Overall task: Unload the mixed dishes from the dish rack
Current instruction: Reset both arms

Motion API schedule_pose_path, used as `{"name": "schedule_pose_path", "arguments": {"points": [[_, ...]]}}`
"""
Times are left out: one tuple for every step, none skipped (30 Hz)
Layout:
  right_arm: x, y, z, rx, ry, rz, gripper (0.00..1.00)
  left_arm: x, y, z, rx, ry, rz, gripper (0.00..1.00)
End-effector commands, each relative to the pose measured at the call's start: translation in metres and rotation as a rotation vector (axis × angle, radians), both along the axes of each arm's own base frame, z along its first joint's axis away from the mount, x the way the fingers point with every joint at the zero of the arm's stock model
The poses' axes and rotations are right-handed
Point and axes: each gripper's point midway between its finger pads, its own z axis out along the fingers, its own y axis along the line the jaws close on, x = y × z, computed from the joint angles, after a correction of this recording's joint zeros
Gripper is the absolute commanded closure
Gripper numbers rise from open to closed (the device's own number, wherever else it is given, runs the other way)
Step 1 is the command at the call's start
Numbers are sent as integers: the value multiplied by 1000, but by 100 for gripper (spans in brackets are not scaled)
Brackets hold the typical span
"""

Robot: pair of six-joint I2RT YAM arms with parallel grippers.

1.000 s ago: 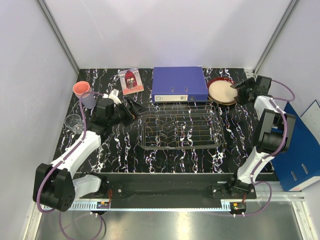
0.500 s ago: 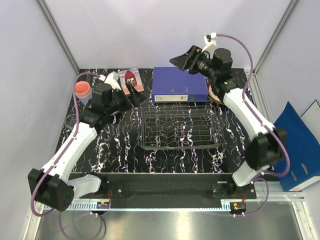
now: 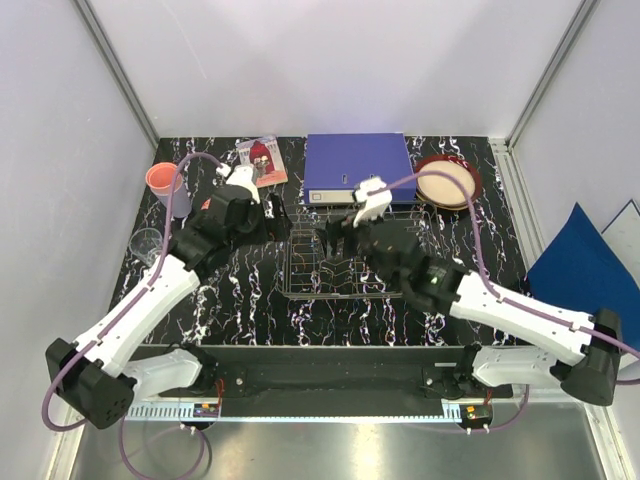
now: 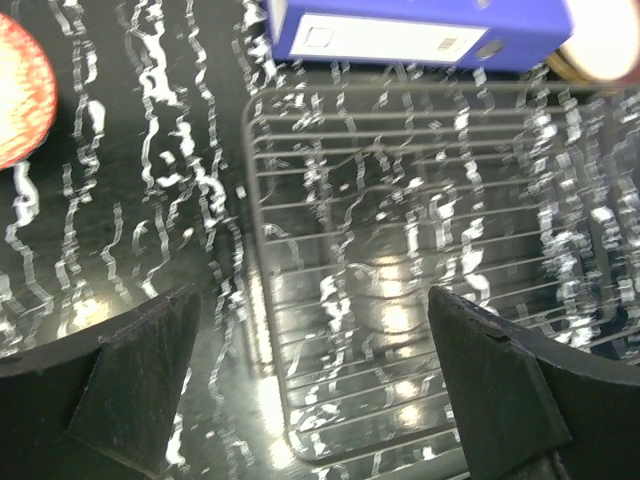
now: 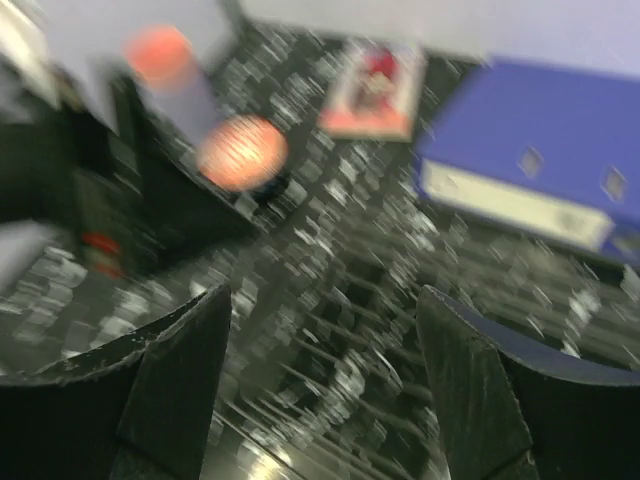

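Top external view: the dish rack (image 3: pixel 362 262) sits mid-way across the black marbled worktop (image 3: pixel 250 310), just in front of the blue binder (image 3: pixel 358 165). A pink cup (image 3: pixel 162 177) stands at the far-left corner, its outside lilac. A clear glass (image 3: pixel 147 246) is nearer along the left edge. The red-rimmed cream bowl (image 3: pixel 447 183) rests to the right of the binder, and a small picture card (image 3: pixel 262 160) lies to the binder's left.

The left end effector (image 4: pixel 312 300) hangs over the rack's left end with its fingers spread wide and nothing between them – only bare wire grid below. The right end effector (image 5: pixel 325 300) is above the rack's far side. Its wrist view is blurred, yet the fingers stand clearly apart, gripping nothing.
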Motion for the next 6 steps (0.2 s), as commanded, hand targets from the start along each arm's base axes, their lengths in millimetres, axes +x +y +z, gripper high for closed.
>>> {"name": "schedule_pose_path", "arguments": {"points": [[3, -57, -28, -123, -2, -269, 18, -2, 10, 21, 77, -87, 10, 1], [-3, -63, -31, -88, 9, -267, 18, -4, 9, 22, 77, -92, 2, 1], [-5, -66, -31, -73, 12, -265, 17, -5, 9, 21, 77, -91, -3, 1], [-7, -70, -37, -75, 17, -267, 16, -6, 9, 18, 80, -86, -4, 1], [-9, -77, -30, -47, 10, -274, 15, -8, 8, 18, 81, -88, -8, 1], [-12, -79, -29, -37, 8, -270, 12, -8, 8, 17, 86, -87, -11, 1]]}}
